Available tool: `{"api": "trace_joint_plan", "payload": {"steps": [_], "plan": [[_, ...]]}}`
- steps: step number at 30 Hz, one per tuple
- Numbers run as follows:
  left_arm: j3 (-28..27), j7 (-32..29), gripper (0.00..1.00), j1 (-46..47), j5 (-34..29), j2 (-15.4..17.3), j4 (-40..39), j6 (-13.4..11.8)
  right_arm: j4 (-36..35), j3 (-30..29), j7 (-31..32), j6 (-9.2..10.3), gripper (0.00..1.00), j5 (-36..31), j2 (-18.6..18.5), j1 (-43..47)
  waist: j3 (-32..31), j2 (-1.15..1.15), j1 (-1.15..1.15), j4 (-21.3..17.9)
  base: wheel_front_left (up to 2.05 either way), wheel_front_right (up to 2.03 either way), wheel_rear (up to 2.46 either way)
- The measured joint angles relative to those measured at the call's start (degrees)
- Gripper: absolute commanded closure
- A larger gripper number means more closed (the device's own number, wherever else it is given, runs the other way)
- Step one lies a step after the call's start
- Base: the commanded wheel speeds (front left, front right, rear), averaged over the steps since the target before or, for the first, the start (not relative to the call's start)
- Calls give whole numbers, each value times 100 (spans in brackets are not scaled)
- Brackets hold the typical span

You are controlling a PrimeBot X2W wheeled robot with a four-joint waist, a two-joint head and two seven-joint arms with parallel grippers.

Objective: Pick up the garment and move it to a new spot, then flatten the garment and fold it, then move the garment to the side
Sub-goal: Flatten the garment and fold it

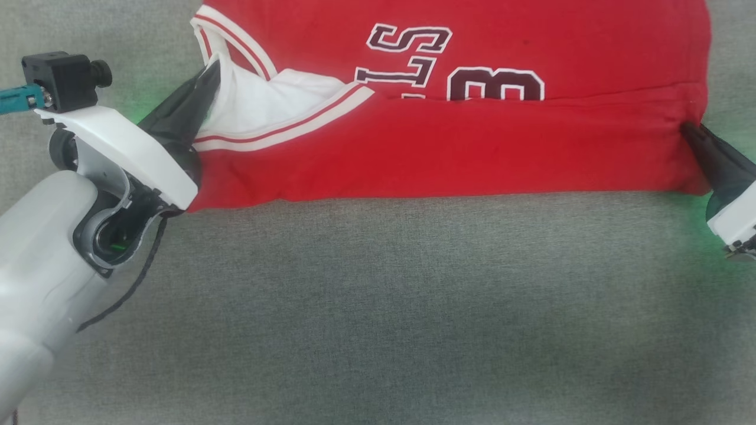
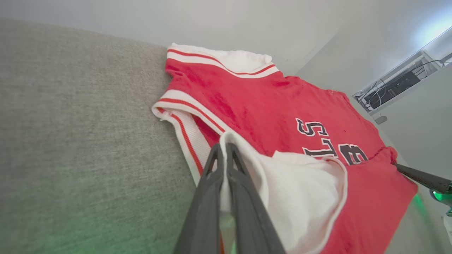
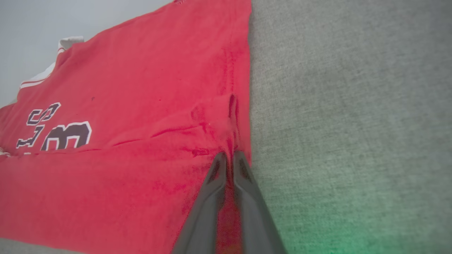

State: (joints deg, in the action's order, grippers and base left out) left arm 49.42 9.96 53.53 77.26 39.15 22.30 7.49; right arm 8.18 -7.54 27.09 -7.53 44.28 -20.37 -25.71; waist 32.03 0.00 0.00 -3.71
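The garment (image 1: 472,147), a red jersey shirt with white trim and dark lettering, lies across the far part of the grey surface with its near portion folded up over the chest print. My left gripper (image 1: 211,69) is shut on the white cloth at the shirt's left end; the left wrist view has white cloth pinched between the fingers (image 2: 224,150). My right gripper (image 1: 688,128) is shut on the red edge at the shirt's right end, and red cloth (image 3: 106,176) is clamped between its fingers (image 3: 227,157).
Grey fabric surface (image 1: 378,319) stretches toward me in front of the shirt. A black cable (image 1: 139,277) hangs from my left wrist. In the left wrist view a pale wall and a shelf with cables (image 2: 399,83) stand beyond the surface.
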Motion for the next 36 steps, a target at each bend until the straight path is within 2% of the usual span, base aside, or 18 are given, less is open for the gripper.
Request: {"api": "trace_joint_plan", "payload": {"steps": [1, 5, 8, 12, 15, 18, 21, 25, 29, 30, 31, 32, 34, 36], "plan": [[85, 1, 0, 46, -1, 14, 47, 0, 18, 40, -55, 0, 0, -4, -16, 2, -33, 0, 0, -7, 0, 0, 0], [410, 44, 0, 243, -29, 183, 119, 0, 52, 178, -274, 2, 0, -44, -100, 93, -222, 0, 0, -22, 0, 0, 0], [653, -46, 0, 484, -198, 463, 135, 0, -25, 200, -412, 4, 0, -68, -192, 235, -421, 0, 0, -15, 0, 0, 0], [1050, -798, 0, 727, -240, 761, 11, 0, -143, 175, -527, 4, 0, -93, -276, 452, -710, 0, 0, 19, 0, 0, 0], [1311, -1759, 0, 870, -96, 958, -115, -15, -243, 133, -541, 4, 0, -93, -298, 573, -911, 0, 0, 49, 0, 0, 0], [1555, -2878, 0, 867, 311, 1051, -328, -332, -323, 89, -539, 4, 0, -92, -293, 682, -1050, 0, 0, 76, 0, 0, 0], [1685, -3611, 0, 871, 615, 1029, -653, -627, -425, 70, -534, 4, 0, -92, -290, 692, -1047, 0, 0, 63, 0, 0, 0], [1749, -4131, 0, 872, 948, 968, -688, -923, -522, 178, -515, 4, 0, -121, -278, 657, -876, 0, 0, -65, 0, 0, 0], [1800, -4475, 0, 872, 1113, 1010, -531, -933, -598, 223, -514, 4, 0, -138, -287, 571, -727, 0, -1, -211, 0, 0, 0], [1775, -4537, 4, 876, 1183, 1023, -514, -887, -608, 229, -514, 4, 0, -142, -298, 554, -696, 0, 0, -243, 0, 0, 0], [1729, -4573, 42, 875, 1296, 1021, -490, -858, -617, 231, -514, 4, 0, -146, -312, 552, -667, 0, 0, -271, 0, 0, 0], [1704, -4598, 85, 875, 1351, 1032, -470, -812, -622, 233, -508, 4, 0, -155, -325, 552, -642, 0, 0, -295, 0, 0, 0], [1694, -4612, 100, 882, 1348, 1056, -430, -762, -643, 282, -456, 4, 0, -240, -392, 552, -606, 0, 0, -326, 0, 0, 0], [1675, -4608, 100, 886, 1350, 1060, -390, -702, -654, 360, -350, 4, 0, -357, -523, 552, -582, 0, 0, -334, 0, 0, 0]]}}
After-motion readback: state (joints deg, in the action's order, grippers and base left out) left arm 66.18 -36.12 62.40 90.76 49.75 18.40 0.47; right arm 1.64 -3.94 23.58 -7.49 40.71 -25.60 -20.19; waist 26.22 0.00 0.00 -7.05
